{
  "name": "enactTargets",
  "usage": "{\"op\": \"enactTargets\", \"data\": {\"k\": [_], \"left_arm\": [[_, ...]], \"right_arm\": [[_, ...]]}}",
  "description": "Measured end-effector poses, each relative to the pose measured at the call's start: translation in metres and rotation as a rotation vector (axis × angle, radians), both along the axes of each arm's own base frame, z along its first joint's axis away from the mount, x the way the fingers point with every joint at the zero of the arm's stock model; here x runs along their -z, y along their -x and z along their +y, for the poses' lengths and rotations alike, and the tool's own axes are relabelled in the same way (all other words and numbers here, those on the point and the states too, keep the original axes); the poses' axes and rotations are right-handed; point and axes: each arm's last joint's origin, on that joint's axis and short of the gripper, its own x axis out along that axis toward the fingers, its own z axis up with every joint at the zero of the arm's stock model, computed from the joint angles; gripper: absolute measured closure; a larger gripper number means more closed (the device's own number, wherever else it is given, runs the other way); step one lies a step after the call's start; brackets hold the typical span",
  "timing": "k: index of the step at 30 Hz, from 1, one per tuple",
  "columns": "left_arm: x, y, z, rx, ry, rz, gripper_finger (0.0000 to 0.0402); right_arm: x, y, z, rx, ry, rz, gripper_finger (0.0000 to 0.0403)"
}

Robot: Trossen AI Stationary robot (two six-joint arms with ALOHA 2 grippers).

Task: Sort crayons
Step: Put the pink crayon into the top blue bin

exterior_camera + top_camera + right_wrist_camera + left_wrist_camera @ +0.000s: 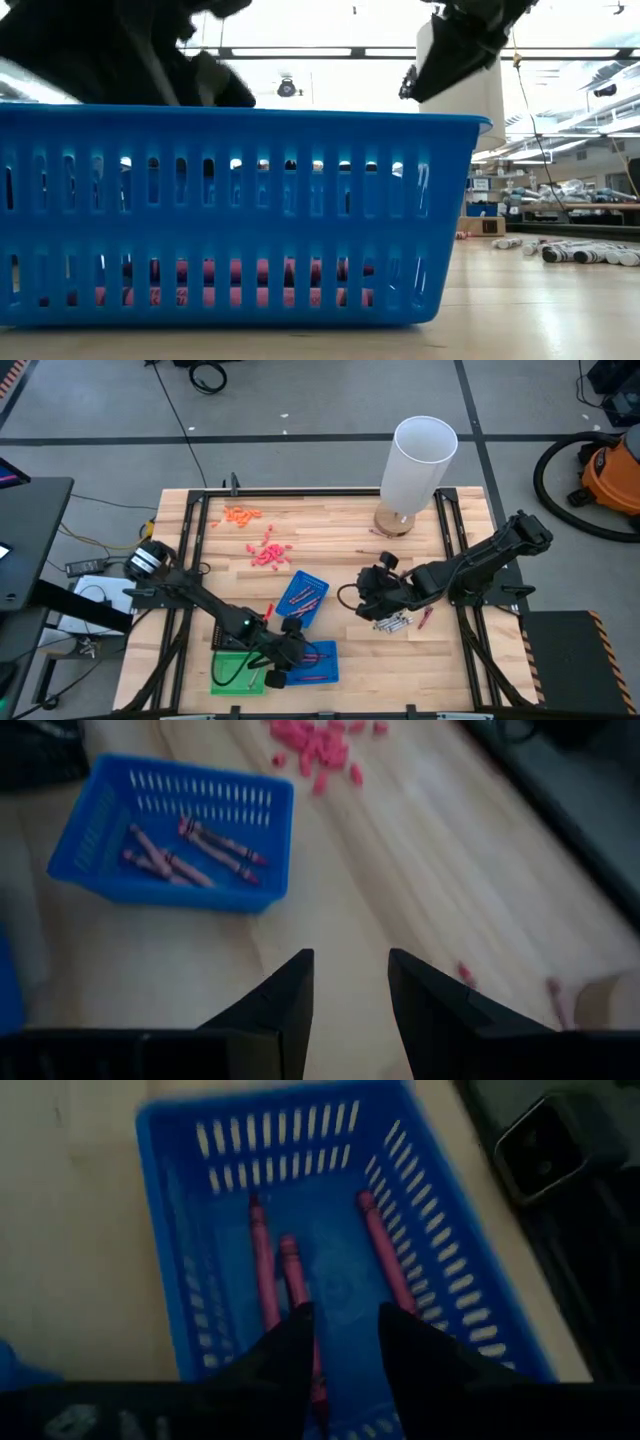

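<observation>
My left gripper (296,653) (345,1342) hangs open over the near blue tray (325,663) (230,1160), its fingers slanting down into it. Three red crayons (385,1260) lie flat on that tray's floor; the middle one (292,1275) runs under one fingertip, and I see no touch. My right gripper (373,603) (350,988) is open and empty above bare table, beside a heap of grey crayons (392,624) (585,253). A second blue tray (303,598) (100,850) holds several red and maroon crayons (205,845).
A green tray (232,672) sits left of the near blue tray. A lone red crayon (424,617) lies right of the grey heap. Pink bits (266,552) and orange bits (240,515) are scattered at the far left. A tall white cylinder (420,460) stands at the far edge.
</observation>
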Motion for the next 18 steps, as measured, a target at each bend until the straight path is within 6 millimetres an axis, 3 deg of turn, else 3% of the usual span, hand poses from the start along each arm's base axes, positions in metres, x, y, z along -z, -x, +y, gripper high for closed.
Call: {"op": "enactTargets", "data": {"k": [8,18], "left_arm": [[-0.031,0.011,0.013,0.050,-0.132,-0.069,0.0276],[-0.047,0.010,0.028,0.112,-0.277,-0.154,0.0276]], "right_arm": [[0.009,0.009,-0.003,0.053,-0.008,0.067,0.0264],[0.056,0.017,-0.026,0.115,-0.009,0.094,0.0264]]}}
